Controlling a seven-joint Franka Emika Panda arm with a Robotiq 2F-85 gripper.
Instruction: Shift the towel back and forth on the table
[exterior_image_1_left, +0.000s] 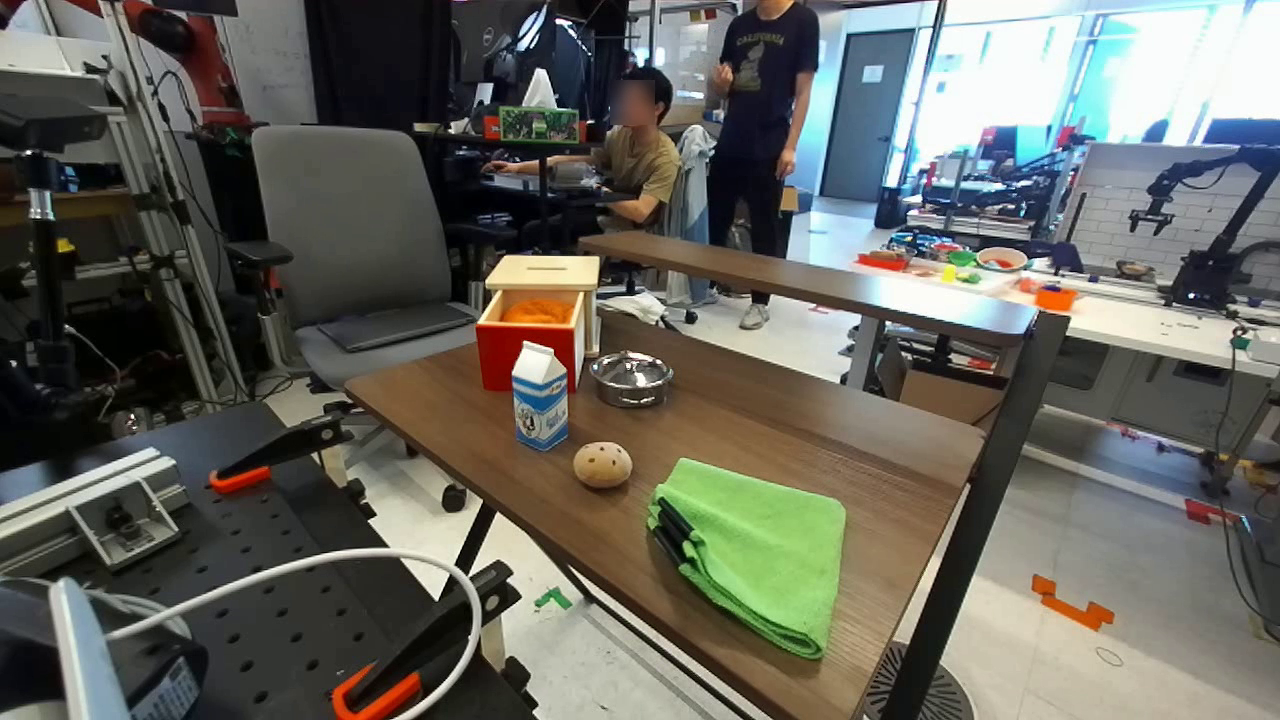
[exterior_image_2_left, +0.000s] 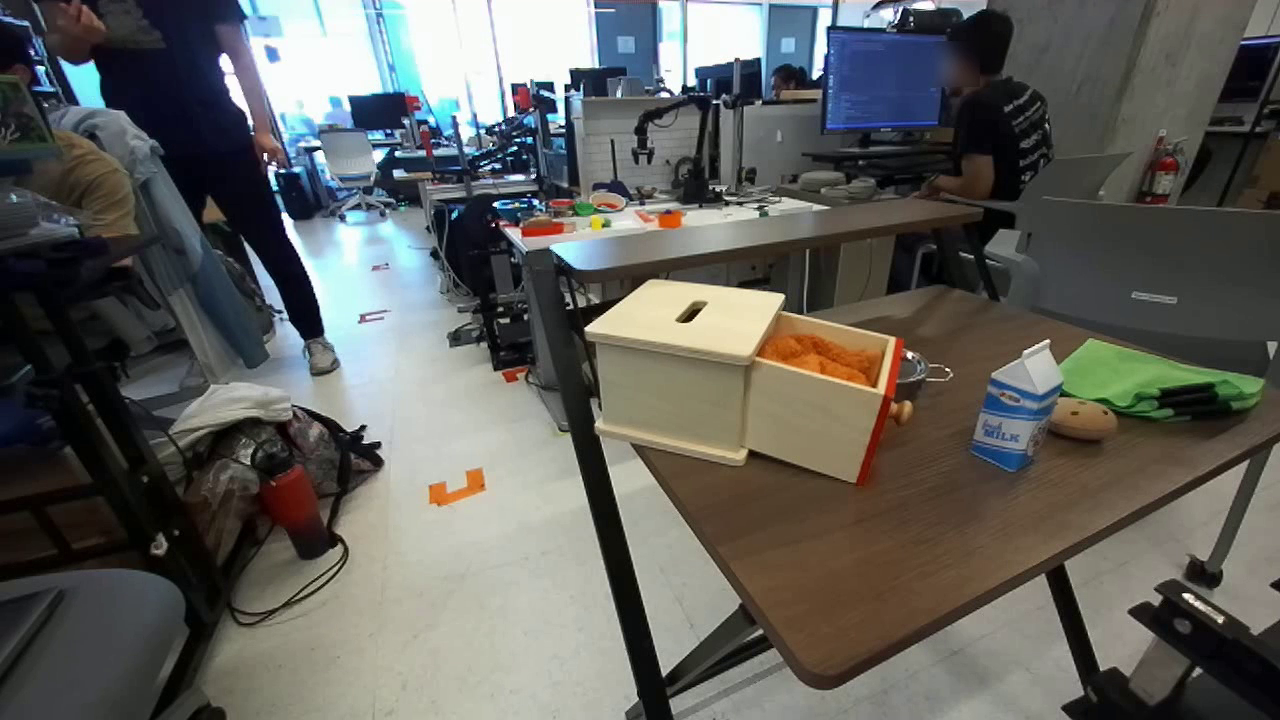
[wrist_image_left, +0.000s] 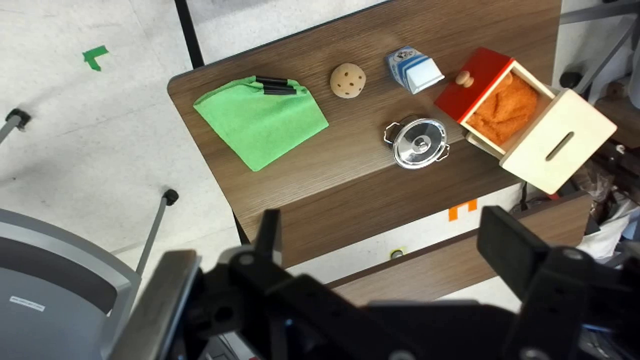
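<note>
The bright green towel (exterior_image_1_left: 765, 545) lies folded and flat near one end of the dark brown table (exterior_image_1_left: 760, 430). Black strips show along one folded edge of it. It also shows in an exterior view (exterior_image_2_left: 1115, 375), partly behind the milk carton and the ball. In the wrist view the towel (wrist_image_left: 260, 120) is at the upper left on the table (wrist_image_left: 355, 135). My gripper (wrist_image_left: 382, 215) is open and empty, its two black fingers wide apart. It is high above the table and apart from the towel. The gripper does not show in either exterior view.
A spotted tan ball (wrist_image_left: 348, 80) lies beside the towel. A blue-and-white milk carton (exterior_image_1_left: 541, 405), a lidded metal pot (wrist_image_left: 419, 144) and a wooden box (exterior_image_2_left: 670, 385) stand farther along. The box's red-fronted drawer is open, with orange cloth (exterior_image_1_left: 540, 312) inside. A raised shelf (exterior_image_1_left: 800, 280) runs along one side.
</note>
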